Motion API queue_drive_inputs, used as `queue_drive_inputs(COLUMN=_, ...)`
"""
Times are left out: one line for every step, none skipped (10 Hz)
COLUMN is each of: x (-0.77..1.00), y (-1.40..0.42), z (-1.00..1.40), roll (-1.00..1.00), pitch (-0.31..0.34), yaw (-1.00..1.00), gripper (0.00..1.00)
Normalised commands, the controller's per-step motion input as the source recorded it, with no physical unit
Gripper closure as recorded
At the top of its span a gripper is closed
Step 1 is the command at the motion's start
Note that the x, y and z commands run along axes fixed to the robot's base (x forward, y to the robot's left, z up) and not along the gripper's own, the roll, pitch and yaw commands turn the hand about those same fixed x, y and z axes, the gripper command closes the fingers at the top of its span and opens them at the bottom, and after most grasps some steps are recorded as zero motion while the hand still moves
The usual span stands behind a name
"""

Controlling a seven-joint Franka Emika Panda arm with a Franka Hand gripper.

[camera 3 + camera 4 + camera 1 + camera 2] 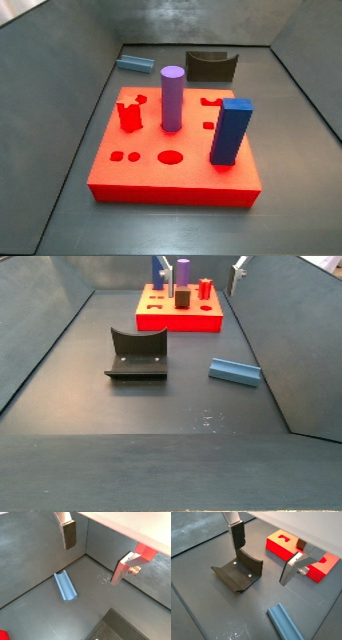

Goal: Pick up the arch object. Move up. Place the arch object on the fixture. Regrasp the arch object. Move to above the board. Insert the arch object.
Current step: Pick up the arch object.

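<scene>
While the arch (65, 585) lies flat on the worktop (40, 617), the fingers (69, 534) hang wide apart above it, holding nothing.

It looks like a light, rigid, smooth little block, so my call is to pinch across its narrow width near the middle. Nothing crowds it: the fixture (238, 572) stands apart to one side of the fingers, and the board (296, 552), with its pegs, sits well beyond.

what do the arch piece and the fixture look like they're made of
Arch: likely matte blue-grey plastic, with a dull, even surface. Fixture: probably dark plastic or coated metal, almost black, with pale screw heads. The gripper hangs open above the floor, holding nothing.
</scene>
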Motion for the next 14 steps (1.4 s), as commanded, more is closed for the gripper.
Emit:
queue_drive_inputs(x=-0.09, y=0.00, z=-0.50, roll=0.04, pitch=0.021, yaw=0.05, gripper=0.00)
queue_drive_inputs(x=-0.33, y=0.04, z=-0.81, roll=0.05, pitch=0.004, yaw=0.71, gripper=0.00)
queue_drive_inputs(x=-0.12, y=0.00, z=-0.85, roll=0.03, pitch=-0.007, yaw=0.98, gripper=0.00)
queue_drive_inputs(x=-0.11, y=0.00, z=-0.94, roll=0.08, pitch=-0.019, yaw=0.99, gripper=0.00)
queue_drive_inputs(x=-0.17, y=0.00, z=-0.94, roll=0.08, pitch=-0.014, yaw=0.95, gripper=0.00)
queue_drive_inputs(x=-0.21, y=0.00, z=-0.91, roll=0.11, pitch=0.000, yaw=0.90, gripper=0.00)
queue_drive_inputs(x=-0.33, y=0.00, z=-0.89, roll=0.13, pitch=0.000, yaw=0.75, gripper=0.00)
queue_drive_inputs(x=-0.55, y=0.00, z=-1.00, roll=0.02, pitch=-0.017, yaw=0.67, gripper=0.00)
queue_drive_inputs(x=-0.56, y=0.00, z=-0.87, roll=0.00, pitch=-0.017, yaw=0.62, gripper=0.00)
queue_drive_inputs(x=-0.50, y=0.00, z=-0.73, roll=-0.05, pitch=-0.026, yaw=0.60, gripper=0.00)
queue_drive_inputs(x=-0.28, y=0.00, z=-0.70, roll=-0.12, pitch=-0.060, yaw=0.28, gripper=0.00)
queue_drive_inputs(x=-0.07, y=0.00, z=-0.62, roll=-0.09, pitch=-0.046, yaw=0.00, gripper=0.00)
queue_drive_inputs(x=0.00, y=0.00, z=-0.64, roll=-0.07, pitch=-0.024, yaw=0.00, gripper=0.00)
queue_drive_inputs(x=0.00, y=0.00, z=-0.79, roll=-0.06, pitch=-0.060, yaw=0.00, gripper=0.00)
